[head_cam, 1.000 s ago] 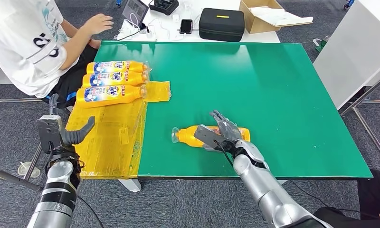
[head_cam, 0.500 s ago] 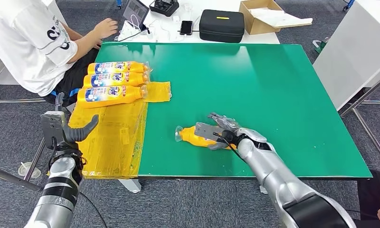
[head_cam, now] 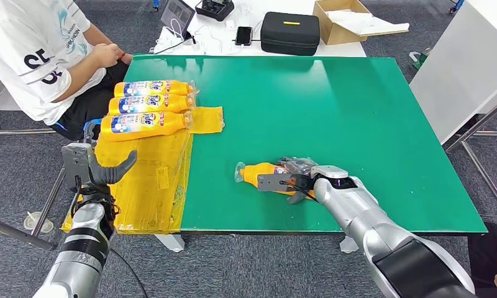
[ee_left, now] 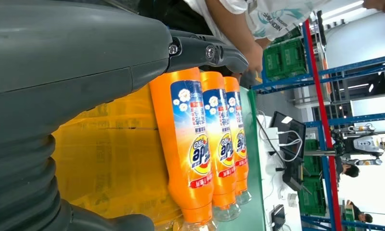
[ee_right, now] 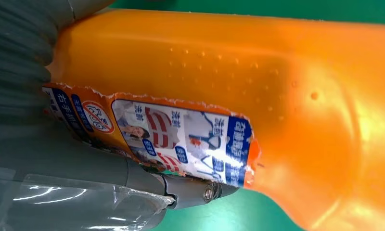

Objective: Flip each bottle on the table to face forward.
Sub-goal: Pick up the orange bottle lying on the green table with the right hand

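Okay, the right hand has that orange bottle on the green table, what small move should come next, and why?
Probably keep rolling the orange bottle over: the right hand grips it lying on the green table, and the right wrist view shows its back label, unlike the three front-facing bottles.

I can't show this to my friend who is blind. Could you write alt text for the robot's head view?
A silver robot arm's right hand grips an orange bottle lying on a green table. Three more orange bottles lie side by side on yellow plastic sheeting at the table's left, near a seated person, while the left hand hangs open beside the table.
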